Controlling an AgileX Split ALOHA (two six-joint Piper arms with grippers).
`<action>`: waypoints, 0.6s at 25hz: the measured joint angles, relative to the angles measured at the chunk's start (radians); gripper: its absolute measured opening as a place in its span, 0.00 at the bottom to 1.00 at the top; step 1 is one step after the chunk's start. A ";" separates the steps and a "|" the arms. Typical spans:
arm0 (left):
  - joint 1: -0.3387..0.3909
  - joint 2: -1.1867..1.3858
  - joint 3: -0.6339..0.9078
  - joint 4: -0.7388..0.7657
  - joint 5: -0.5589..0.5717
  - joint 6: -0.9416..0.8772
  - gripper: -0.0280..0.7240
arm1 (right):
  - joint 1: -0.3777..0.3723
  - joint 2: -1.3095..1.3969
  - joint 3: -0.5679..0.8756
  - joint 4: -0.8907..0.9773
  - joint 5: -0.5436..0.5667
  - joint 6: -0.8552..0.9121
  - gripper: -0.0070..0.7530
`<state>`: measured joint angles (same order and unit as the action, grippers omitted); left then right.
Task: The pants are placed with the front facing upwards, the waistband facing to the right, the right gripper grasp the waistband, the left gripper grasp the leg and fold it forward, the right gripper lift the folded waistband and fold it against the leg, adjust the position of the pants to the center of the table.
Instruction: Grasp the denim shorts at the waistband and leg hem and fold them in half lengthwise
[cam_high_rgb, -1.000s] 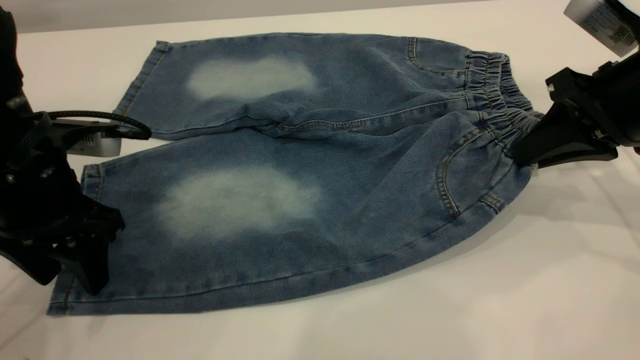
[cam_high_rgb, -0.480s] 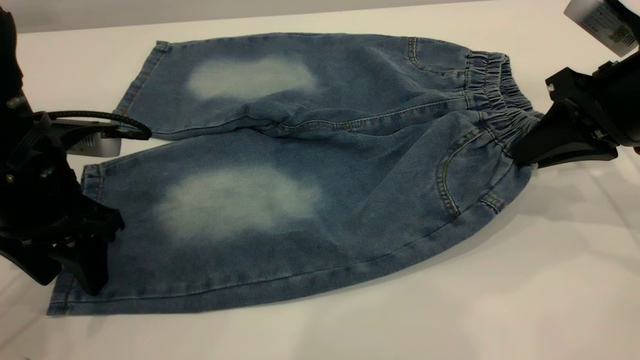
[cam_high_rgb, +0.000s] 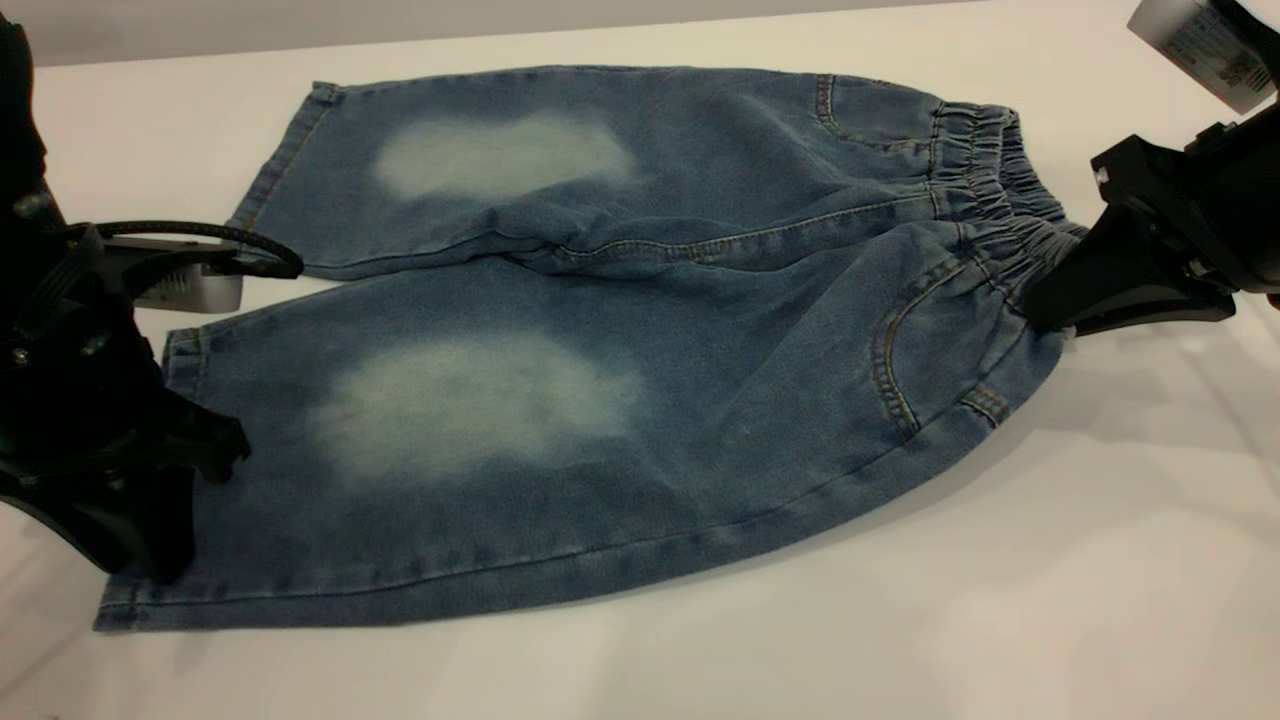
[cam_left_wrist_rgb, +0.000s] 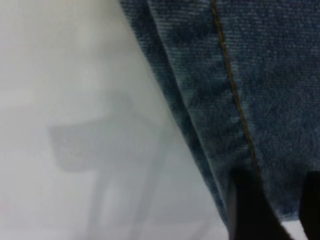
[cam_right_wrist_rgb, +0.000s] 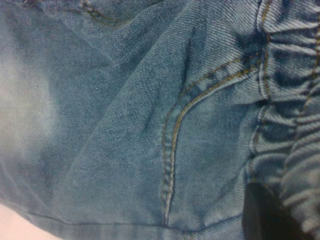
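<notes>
The left gripper (cam_high_rgb: 160, 545) is closing on the near leg's hem, ready to fold. The pants (cam_high_rgb: 600, 340) lie flat on the table (cam_high_rgb: 1000, 600), 2 legs spread. At the waistband (cam_high_rgb: 1000, 200), the right gripper (cam_high_rgb: 1040, 305) pinches the gathered cloth, anchoring it.

The pants (cam_high_rgb: 600, 340) lie flat on the white table (cam_high_rgb: 1000, 600), spread across the middle of the frame, blue denim with a pale faded patch on each leg. The gathered waistband (cam_high_rgb: 990, 190) sits at the upper right, legs reaching left.
</notes>
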<state>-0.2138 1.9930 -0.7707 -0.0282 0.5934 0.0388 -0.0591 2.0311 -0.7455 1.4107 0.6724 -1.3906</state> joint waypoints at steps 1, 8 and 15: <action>0.000 0.000 0.000 -0.001 0.000 0.000 0.32 | 0.000 0.000 0.000 0.000 0.001 -0.001 0.06; 0.000 0.000 0.000 -0.001 0.071 0.001 0.36 | 0.000 0.000 0.000 0.000 0.001 -0.001 0.06; 0.000 0.000 0.000 0.000 0.042 0.001 0.56 | 0.000 0.000 0.000 0.000 0.002 -0.001 0.06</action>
<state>-0.2138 1.9930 -0.7707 -0.0285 0.6358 0.0401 -0.0591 2.0311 -0.7455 1.4107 0.6743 -1.3912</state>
